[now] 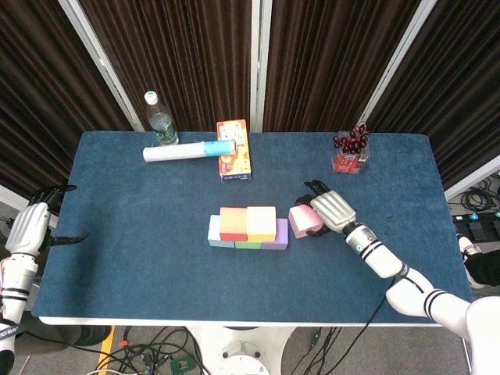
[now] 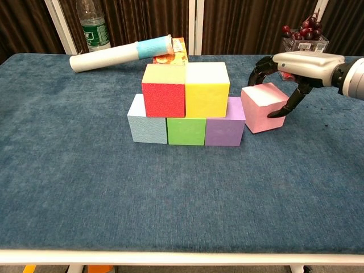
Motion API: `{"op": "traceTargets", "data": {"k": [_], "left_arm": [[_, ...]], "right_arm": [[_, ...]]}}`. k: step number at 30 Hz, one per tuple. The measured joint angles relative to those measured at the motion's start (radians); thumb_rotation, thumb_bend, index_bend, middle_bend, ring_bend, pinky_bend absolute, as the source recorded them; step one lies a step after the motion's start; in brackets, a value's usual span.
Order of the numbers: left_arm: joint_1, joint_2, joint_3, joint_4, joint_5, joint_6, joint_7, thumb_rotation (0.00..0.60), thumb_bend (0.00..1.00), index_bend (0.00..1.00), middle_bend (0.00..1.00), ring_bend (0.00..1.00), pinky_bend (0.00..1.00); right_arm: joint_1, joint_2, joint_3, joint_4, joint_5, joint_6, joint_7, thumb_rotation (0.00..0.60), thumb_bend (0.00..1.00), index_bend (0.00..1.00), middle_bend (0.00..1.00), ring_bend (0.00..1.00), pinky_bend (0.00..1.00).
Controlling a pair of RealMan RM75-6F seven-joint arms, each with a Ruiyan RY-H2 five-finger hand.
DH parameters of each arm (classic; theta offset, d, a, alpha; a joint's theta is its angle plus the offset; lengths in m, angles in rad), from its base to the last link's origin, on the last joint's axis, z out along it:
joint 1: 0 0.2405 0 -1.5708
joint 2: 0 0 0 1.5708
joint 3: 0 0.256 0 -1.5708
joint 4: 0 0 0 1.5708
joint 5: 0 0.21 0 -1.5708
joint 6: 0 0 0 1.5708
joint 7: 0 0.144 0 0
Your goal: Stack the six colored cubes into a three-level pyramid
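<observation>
Three cubes form a row mid-table: light blue [image 2: 147, 122], green [image 2: 185, 131] and purple [image 2: 224, 128]. A red cube [image 2: 164, 96] and a yellow cube [image 2: 207, 90] sit on top of them. The pink cube [image 2: 263, 108] [image 1: 303, 220] stands on the cloth just right of the purple one, slightly tilted. My right hand [image 2: 298, 63] [image 1: 332, 209] arches over it, fingers curled down behind its far side and thumb pressed on its right face. My left hand [image 1: 31, 226] hangs off the table's left edge, fingers apart and holding nothing.
At the back left stand a water bottle [image 1: 160, 121] and a lying paper roll [image 2: 114, 54], with an orange box [image 1: 234, 148] beside them. A clear container of red fruit [image 2: 303, 37] stands at the back right, behind my right hand.
</observation>
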Motion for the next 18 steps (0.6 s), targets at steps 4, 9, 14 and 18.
{"op": "traceTargets", "data": {"k": [4, 9, 14, 18], "left_arm": [[0.000, 0.003, -0.002, -0.001, 0.000, 0.001, -0.002, 0.600, 0.06, 0.19, 0.16, 0.07, 0.06], [0.000, 0.008, -0.003, -0.007, 0.004, 0.003, 0.000, 0.600, 0.06, 0.19, 0.16, 0.07, 0.06], [-0.003, 0.009, -0.004, -0.011, 0.005, 0.003, 0.006, 0.600, 0.06, 0.19, 0.16, 0.07, 0.06], [-0.004, 0.015, -0.007, -0.018, 0.010, 0.007, 0.009, 0.600, 0.06, 0.19, 0.16, 0.08, 0.06]], "right_arm": [[-0.014, 0.055, 0.011, -0.063, 0.006, 0.039, -0.025, 0.600, 0.16, 0.42, 0.45, 0.08, 0.00], [-0.033, 0.181, 0.041, -0.241, 0.040, 0.068, -0.102, 0.600, 0.16, 0.43, 0.47, 0.09, 0.00], [-0.045, 0.334, 0.089, -0.494, 0.126, 0.068, -0.198, 0.600, 0.15, 0.40, 0.48, 0.10, 0.00], [-0.038, 0.417, 0.137, -0.656, 0.249, 0.044, -0.292, 0.600, 0.14, 0.37, 0.49, 0.12, 0.00]]}}
